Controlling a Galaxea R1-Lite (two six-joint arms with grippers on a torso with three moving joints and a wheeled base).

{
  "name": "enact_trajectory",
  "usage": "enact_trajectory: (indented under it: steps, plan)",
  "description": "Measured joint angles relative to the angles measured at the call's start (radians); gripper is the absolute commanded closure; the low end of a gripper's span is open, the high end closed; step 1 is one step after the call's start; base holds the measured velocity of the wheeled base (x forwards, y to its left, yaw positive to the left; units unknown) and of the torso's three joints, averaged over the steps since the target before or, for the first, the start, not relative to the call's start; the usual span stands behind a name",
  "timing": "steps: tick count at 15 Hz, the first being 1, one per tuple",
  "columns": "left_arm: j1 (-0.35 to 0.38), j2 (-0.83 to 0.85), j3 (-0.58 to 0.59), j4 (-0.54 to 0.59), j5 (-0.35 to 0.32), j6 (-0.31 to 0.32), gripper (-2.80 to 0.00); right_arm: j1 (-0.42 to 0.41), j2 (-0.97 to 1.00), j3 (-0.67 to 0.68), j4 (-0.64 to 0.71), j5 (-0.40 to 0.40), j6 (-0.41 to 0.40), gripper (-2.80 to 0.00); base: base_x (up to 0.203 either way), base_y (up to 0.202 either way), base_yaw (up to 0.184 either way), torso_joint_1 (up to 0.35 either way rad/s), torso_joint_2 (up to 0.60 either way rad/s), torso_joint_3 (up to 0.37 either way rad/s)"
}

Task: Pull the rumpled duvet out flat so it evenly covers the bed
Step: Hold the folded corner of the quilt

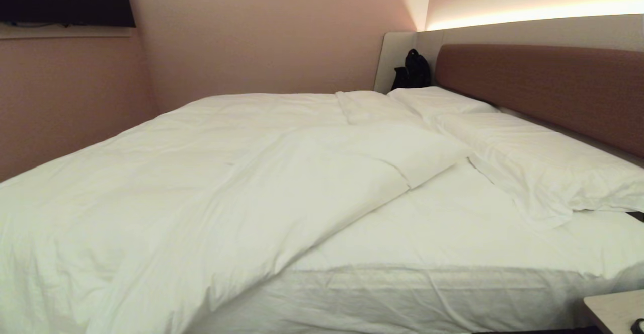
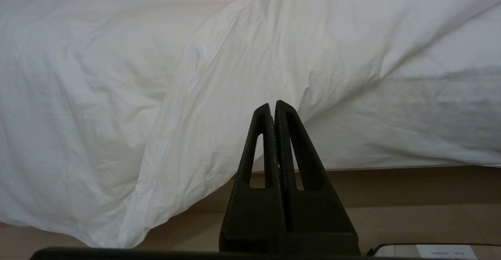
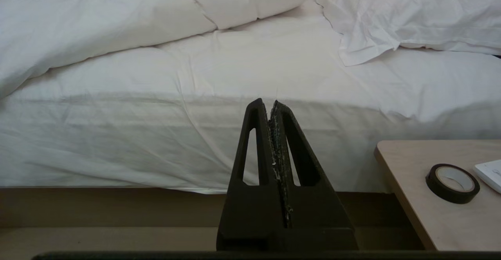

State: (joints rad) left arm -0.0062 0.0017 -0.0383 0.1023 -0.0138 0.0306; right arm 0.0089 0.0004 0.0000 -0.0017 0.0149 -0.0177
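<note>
The thick white rumpled duvet point(image 1: 211, 183) lies diagonal on the low white bed point(image 1: 453, 294), leaving its near corner bare beside two flat white pillows point(image 1: 543, 168). My left gripper point(image 2: 275, 103) and right gripper point(image 3: 268, 102) are pressed together, empty, before the bed's side.

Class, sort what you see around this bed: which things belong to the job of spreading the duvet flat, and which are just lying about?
Belongs to the job:
- duvet, bunched toward one side
- bed, sheet bare near the pillows
- left gripper, shut, empty
- right gripper, shut, empty

Just lying about:
- pillows
- black bag
- side table
- tape roll
</note>
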Motion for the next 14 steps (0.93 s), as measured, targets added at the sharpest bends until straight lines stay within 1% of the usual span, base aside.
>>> enact_trajectory:
  steps: [3, 7, 14]
  plan:
    - [-0.001, 0.000, 0.000, 0.000, 0.000, 0.000, 0.00, -0.002, 0.000, 0.000, 0.000, 0.000, 0.000, 0.00, 0.002, -0.046, 0.007, 0.000, 0.00, -0.002]
    - [0.000, 0.000, 0.000, 0.000, -0.001, 0.000, 0.00, 0.000, 0.000, 0.000, 0.001, 0.000, 0.001, 0.00, 0.000, -0.145, 0.001, 0.001, 0.00, 0.001]
    - [0.000, 0.000, 0.000, 0.000, -0.001, -0.002, 0.00, 0.000, 0.000, 0.000, 0.000, 0.000, 0.000, 0.00, 0.000, 0.000, 0.000, 0.000, 0.00, 0.000]
